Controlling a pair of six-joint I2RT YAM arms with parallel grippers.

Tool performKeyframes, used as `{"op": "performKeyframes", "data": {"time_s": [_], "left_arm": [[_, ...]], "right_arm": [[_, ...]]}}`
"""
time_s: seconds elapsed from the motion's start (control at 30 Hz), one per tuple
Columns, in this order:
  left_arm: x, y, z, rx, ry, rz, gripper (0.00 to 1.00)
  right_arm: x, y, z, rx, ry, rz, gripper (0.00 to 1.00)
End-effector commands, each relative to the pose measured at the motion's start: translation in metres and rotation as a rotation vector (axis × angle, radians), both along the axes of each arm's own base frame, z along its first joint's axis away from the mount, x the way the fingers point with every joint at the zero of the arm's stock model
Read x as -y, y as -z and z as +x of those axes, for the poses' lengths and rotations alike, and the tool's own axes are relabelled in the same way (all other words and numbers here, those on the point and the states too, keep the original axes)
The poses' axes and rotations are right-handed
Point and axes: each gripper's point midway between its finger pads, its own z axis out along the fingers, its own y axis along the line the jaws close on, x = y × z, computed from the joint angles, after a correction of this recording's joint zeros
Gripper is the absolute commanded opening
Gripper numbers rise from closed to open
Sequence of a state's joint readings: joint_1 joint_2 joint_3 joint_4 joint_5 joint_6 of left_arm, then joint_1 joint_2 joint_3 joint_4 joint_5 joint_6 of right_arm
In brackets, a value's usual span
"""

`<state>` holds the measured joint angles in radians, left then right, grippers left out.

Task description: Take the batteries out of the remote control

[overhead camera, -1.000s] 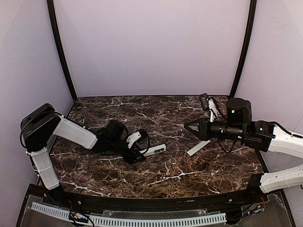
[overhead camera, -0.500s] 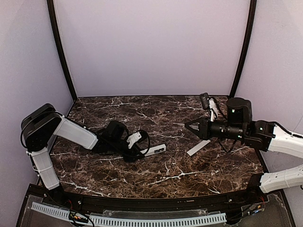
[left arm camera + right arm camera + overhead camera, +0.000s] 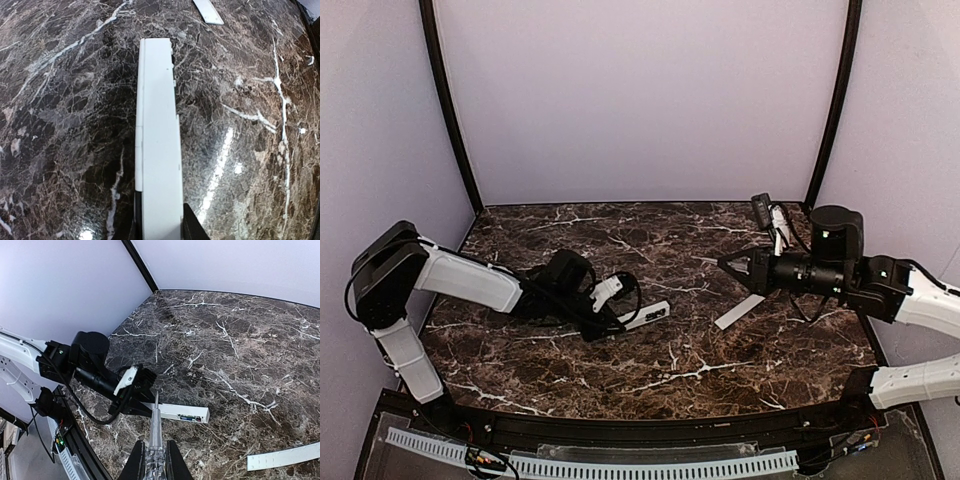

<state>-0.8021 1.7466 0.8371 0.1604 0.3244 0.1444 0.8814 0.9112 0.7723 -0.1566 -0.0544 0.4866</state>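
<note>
Item: long slim white rectangular remote control (image 3: 642, 317) (image 3: 157, 140) (image 3: 180, 413), low on the bench left of centre, its free end pointing toward the right arm and a small dark patch in its side near that end. Whether it rests flat or is raised a little cannot be told. The near end sits in the left tool (image 3: 610, 322) (image 3: 162, 232), whose black fingers (image 3: 190, 227) press narrowly against both long sides of the bar. Slim greyish cylindrical screwdriver (image 3: 155, 432), thin tip forward, is clamped between the nearly closed fingers of the right tool (image 3: 732, 266) (image 3: 155, 445). That tool hangs above the bench right of centre, pointing left toward the remote control and well apart from it. Flat thin white cover strip (image 3: 738, 312) (image 3: 207, 11) (image 3: 282, 456) lies loose on the surface between the two tools, nearer the right one and touching nothing else. Support: dark brown marble-patterned bench (image 3: 670, 380) with white veins. Surround: plain lilac walls (image 3: 640, 100).
</note>
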Motion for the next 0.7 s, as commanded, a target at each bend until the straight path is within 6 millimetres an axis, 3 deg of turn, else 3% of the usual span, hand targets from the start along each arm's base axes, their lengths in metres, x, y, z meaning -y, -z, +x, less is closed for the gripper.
{"op": "performKeyframes", "data": {"time_s": [0.0,0.4,0.57,0.67], "left_arm": [[0.001,-0.046,0.000,-0.020,-0.060,-0.035,0.00],[-0.017,-0.116,-0.010,-0.074,-0.084,-0.018,0.00],[-0.018,-0.145,0.005,-0.116,-0.070,-0.088,0.00],[-0.013,-0.148,0.016,-0.141,-0.064,-0.120,0.00]], "right_arm": [[0.005,-0.015,0.002,0.047,0.000,-0.011,0.00],[0.003,-0.030,0.003,0.091,-0.028,-0.053,0.00],[0.005,-0.038,0.003,0.107,-0.021,-0.050,0.00],[0.010,-0.044,0.001,0.106,-0.010,-0.065,0.00]]}}
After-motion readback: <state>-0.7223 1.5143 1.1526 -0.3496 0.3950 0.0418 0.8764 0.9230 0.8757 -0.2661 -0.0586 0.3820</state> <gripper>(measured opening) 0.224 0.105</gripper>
